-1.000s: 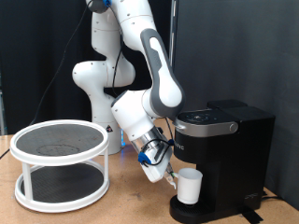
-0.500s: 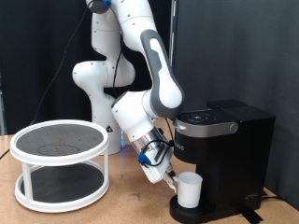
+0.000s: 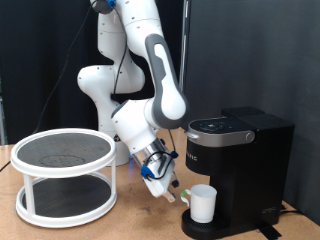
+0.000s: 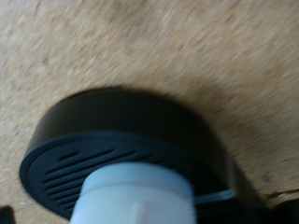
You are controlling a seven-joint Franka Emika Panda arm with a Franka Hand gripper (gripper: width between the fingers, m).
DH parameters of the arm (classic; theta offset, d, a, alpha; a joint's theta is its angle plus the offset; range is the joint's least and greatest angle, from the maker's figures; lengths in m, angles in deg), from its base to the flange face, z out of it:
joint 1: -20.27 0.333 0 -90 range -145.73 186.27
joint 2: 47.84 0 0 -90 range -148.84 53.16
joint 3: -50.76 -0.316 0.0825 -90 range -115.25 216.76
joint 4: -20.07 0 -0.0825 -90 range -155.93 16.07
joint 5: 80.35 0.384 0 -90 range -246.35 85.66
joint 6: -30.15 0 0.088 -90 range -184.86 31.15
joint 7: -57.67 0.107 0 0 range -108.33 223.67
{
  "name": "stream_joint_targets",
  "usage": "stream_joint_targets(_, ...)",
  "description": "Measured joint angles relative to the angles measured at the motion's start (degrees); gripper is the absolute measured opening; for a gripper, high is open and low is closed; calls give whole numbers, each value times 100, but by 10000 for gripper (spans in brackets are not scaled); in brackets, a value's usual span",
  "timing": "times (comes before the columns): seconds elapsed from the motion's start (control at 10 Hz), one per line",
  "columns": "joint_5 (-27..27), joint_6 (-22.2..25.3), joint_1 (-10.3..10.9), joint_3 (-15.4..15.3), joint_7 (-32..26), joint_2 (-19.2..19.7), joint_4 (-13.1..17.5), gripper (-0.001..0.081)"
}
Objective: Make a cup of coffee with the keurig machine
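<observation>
Cup (image 3: 203,203) seated on keurig machine (image 3: 240,170) drip base; gripper (image 3: 168,190) at cup's 9 o'clock, jaw open; clearance req'd, avoid nudging cup

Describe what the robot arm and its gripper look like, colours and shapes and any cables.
In the exterior view the arm is glossy white with rounded, bulging segments and dark grey bands at the joints. A blue accent shows at its top, and another near the base. The gripper at its end has blue parts and thin cables around it. Its fingers are spread open. The wrist view shows only the dark fingertips at its bottom corners.
</observation>
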Motion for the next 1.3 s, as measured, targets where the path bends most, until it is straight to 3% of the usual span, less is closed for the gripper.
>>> stream_joint_targets(0.2, -276, 478, -204, 124, -7, -346, -354, 734)
stream_joint_targets(0.4, -337, 524, -199, 89, 102, -372, -352, 734)
stream_joint_targets(0.5, -434, 794, -197, 67, 225, -500, -362, 734)
stream_joint_targets(0.8, -799, 1635, -205, 76, 560, -1141, -511, 734)
stream_joint_targets(1.3, -1637, 2236, -207, 81, 1343, -2305, -864, 734)
